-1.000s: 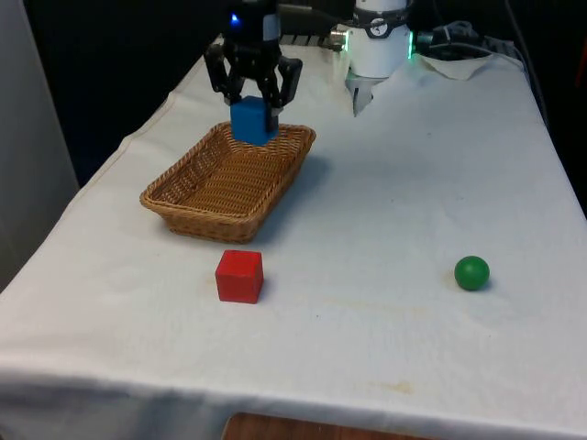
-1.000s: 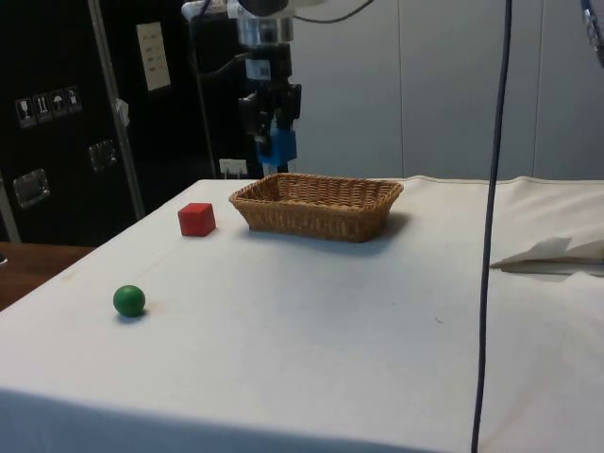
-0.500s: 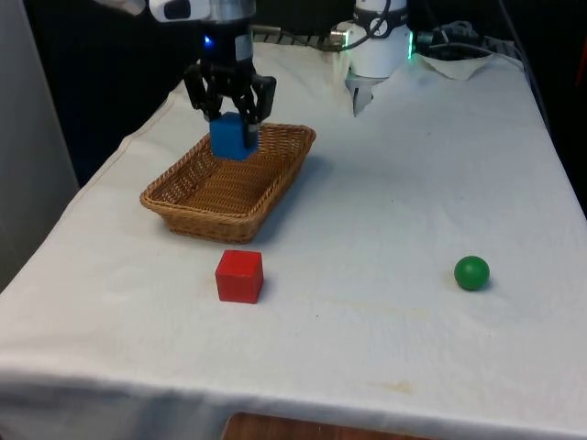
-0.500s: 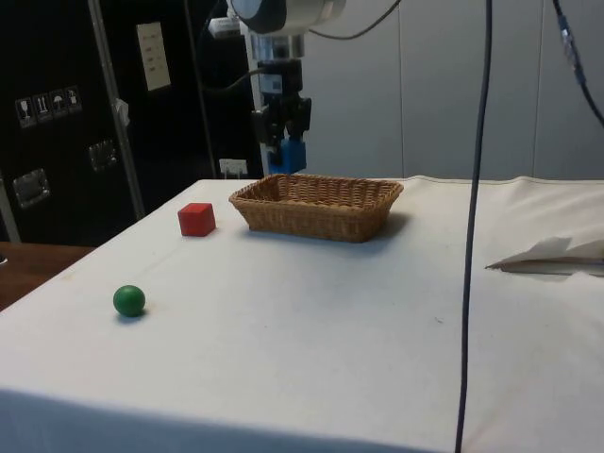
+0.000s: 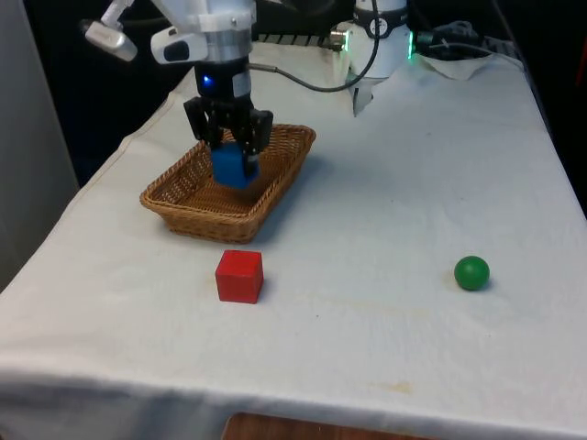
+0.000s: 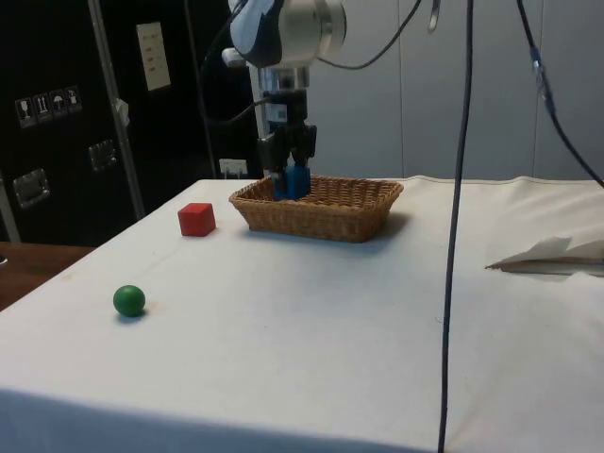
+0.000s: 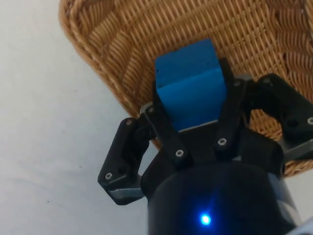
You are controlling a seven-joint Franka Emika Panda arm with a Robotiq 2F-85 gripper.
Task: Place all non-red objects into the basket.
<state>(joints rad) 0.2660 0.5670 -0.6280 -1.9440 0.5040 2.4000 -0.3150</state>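
So I've got the blue block (image 5: 231, 167) pinched tight between my pincer's (image 5: 233, 158) two fingers, and it's hanging low over the wicker basket (image 5: 174, 194), down around rim level toward the end nearest the red block. From the side view the block (image 6: 296, 179) looks partly sunk behind the basket's wall (image 6: 321, 219), but I honestly can't tell if it's touching the woven floor yet or just hovering above it. In the wrist view the block (image 7: 190, 84) sits square between my fingers (image 7: 166, 134) with the weave right underneath. Progress-wise: I'd call it nearly done on the first of two items. The block isn't let go yet, so nothing counts as delivered. Once it's dropped, the green ball (image 5: 471, 272) is the only other non-red thing left, and it's sitting well apart from the basket, out toward the front view's right. The red block (image 5: 239, 275) is just in front of the basket and stays put. Everything's on a table with a white cloth (image 5: 385, 192), slightly wrinkled, with dark cabinets (image 6: 57, 113) behind in the side view.
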